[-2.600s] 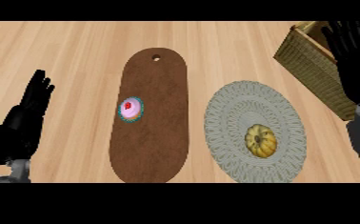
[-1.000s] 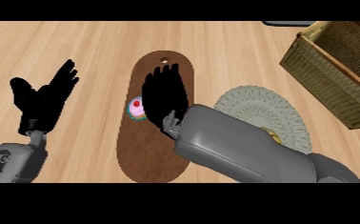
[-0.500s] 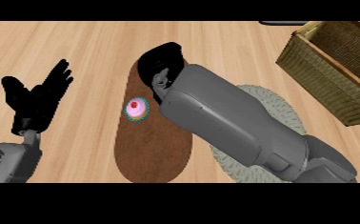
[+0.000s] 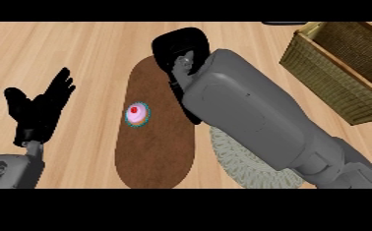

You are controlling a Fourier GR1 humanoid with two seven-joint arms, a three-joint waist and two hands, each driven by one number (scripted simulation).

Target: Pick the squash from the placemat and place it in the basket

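Observation:
The squash does not show; my right forearm (image 4: 247, 112) lies across the spot on the round grey-green placemat (image 4: 241, 170) where it sat. Only the placemat's near left part is visible. My right hand (image 4: 180, 48) hangs over the far end of the brown oval board (image 4: 156, 151), well left of the placemat, with its back towards me. The woven basket (image 4: 323, 75) stands at the far right, apart from both hands. My left hand (image 4: 40, 108) rests open at the left edge, fingers up, holding nothing.
A small pink-iced cupcake (image 4: 137, 114) in a teal wrapper sits on the board, left of my right forearm. A dark object (image 4: 280, 23) shows at the far edge behind the basket. The counter is light wood.
My right arm has swung in from the right edge across the placemat, and the hand now reaches past the board's far end. The squash has gone out of sight under the forearm. The left hand has shifted a little to the right and turned.

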